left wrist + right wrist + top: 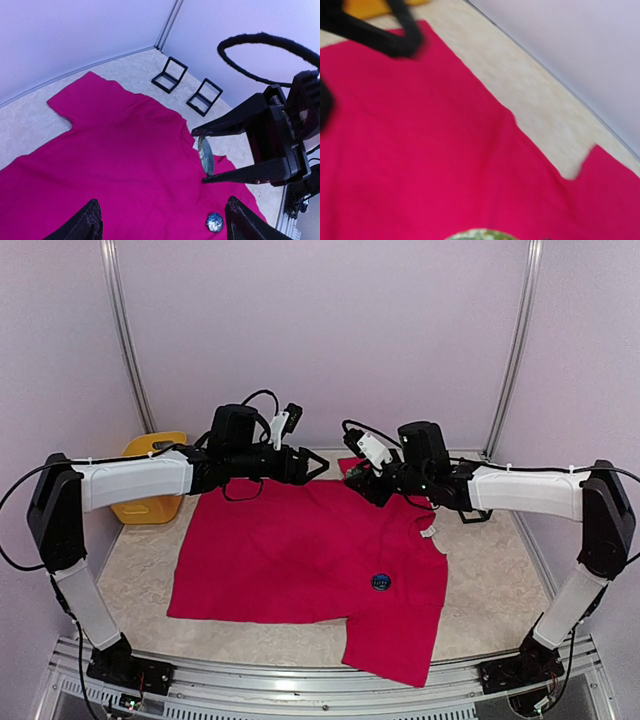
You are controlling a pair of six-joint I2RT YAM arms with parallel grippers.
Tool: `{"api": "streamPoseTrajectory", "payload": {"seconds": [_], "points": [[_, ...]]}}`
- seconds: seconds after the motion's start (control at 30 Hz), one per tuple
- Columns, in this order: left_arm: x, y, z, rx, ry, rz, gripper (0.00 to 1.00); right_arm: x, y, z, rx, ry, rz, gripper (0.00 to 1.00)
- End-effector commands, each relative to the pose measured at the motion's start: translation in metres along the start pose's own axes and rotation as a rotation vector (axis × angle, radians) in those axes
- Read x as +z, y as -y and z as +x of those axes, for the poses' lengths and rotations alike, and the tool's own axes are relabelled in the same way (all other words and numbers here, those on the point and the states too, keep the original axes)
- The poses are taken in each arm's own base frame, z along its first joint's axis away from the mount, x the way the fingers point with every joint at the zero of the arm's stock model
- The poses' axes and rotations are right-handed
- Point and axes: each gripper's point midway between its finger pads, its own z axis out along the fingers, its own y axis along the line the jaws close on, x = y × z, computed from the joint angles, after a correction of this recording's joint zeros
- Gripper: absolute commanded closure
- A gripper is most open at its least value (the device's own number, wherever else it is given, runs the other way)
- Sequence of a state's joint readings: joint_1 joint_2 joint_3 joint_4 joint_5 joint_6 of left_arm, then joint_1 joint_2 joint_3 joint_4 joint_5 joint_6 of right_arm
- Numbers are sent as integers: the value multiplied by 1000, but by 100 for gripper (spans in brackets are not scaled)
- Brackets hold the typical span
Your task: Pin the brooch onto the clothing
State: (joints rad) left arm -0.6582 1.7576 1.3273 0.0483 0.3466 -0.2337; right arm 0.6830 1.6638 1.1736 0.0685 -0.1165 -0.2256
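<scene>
Brooch (205, 156) clamped in the right gripper (201, 157) should meet the left gripper, spread wide, in the air above the T-shirt (290, 560).

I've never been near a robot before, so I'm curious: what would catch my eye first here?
A big crimson T-shirt lies spread across the table, a small blue brooch on its right part. Above its far edge the right arm's fingers pinch a second round brooch, facing the left arm's fingers, which stand open and empty. A yellow tub sits at the back left.
</scene>
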Motion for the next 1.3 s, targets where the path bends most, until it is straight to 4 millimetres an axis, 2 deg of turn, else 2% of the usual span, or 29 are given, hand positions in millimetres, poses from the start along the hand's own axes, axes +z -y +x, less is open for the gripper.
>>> {"api": "streamPoseTrajectory", "payload": {"seconds": [0.0, 0.2, 0.33, 0.63, 0.93, 1.07, 1.23, 1.27], "points": [[-5, 37, -16, -51, 66, 187, 21, -9, -25, -31, -34, 99, -28, 64], [4, 48, -7, -70, 42, 239, 23, -3, -48, -31, -56, 83, -46, 64], [9, 49, 1, -95, 15, 263, 29, -4, -55, -36, -88, 88, -49, 64], [14, 41, 9, -143, -5, 255, 52, -2, -53, -39, -107, 71, -47, 64], [24, 34, 28, -192, -68, 266, 53, 3, -51, -38, -115, 53, -35, 64], [25, 41, 27, -193, -69, 309, 68, 2, -51, -40, -120, 57, -35, 65], [21, 54, 28, -201, -78, 398, 100, 2, -50, -42, -123, 60, -27, 65], [20, 56, 29, -207, -80, 419, 100, 2, -49, -43, -122, 61, -26, 65]]}}
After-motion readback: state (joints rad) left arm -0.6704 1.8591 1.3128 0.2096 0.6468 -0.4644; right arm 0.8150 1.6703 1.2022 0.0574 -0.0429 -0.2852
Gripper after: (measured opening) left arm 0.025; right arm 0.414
